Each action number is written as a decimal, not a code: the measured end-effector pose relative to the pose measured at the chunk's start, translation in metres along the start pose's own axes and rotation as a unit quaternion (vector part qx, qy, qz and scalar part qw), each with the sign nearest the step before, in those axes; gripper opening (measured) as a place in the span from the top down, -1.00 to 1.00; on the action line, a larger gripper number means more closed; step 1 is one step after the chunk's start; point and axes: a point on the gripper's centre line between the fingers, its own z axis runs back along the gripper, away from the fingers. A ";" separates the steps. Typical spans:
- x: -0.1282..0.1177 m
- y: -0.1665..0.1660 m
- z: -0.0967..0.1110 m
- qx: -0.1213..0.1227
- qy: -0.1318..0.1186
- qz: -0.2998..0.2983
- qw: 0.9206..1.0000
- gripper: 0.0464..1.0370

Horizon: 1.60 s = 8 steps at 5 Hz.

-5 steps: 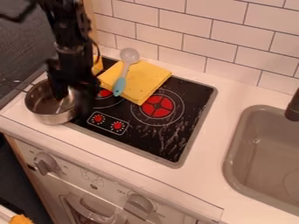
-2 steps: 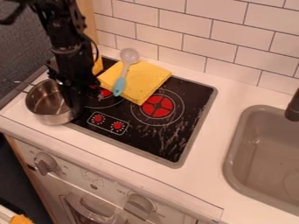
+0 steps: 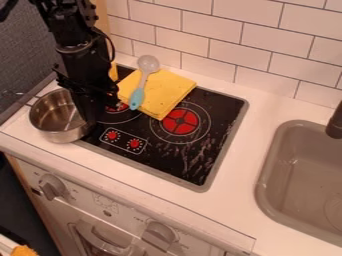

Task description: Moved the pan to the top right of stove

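No readable text. Tiny print on white front panel [image 3: 127,214] around the knobs [image 3: 52,187], too small to make out. Marks by red dials [image 3: 112,135] on stove [image 3: 217,120], unreadable too.

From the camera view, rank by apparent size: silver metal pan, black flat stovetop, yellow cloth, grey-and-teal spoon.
1. Black flat stovetop
2. Silver metal pan and yellow cloth: too alike to rank, with the arm partly covering the pan
3. Grey-and-teal spoon
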 end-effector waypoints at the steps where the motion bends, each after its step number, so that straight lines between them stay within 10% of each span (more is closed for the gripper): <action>1: -0.001 0.003 0.001 0.012 0.002 0.003 1.000 0.64; 4: 0.009 0.024 -0.036 0.054 0.047 0.006 0.997 -0.92; 5: 0.008 0.025 -0.049 0.057 0.066 0.006 0.996 -0.81; 8: 0.010 0.025 -0.059 0.058 0.068 0.007 0.996 0.78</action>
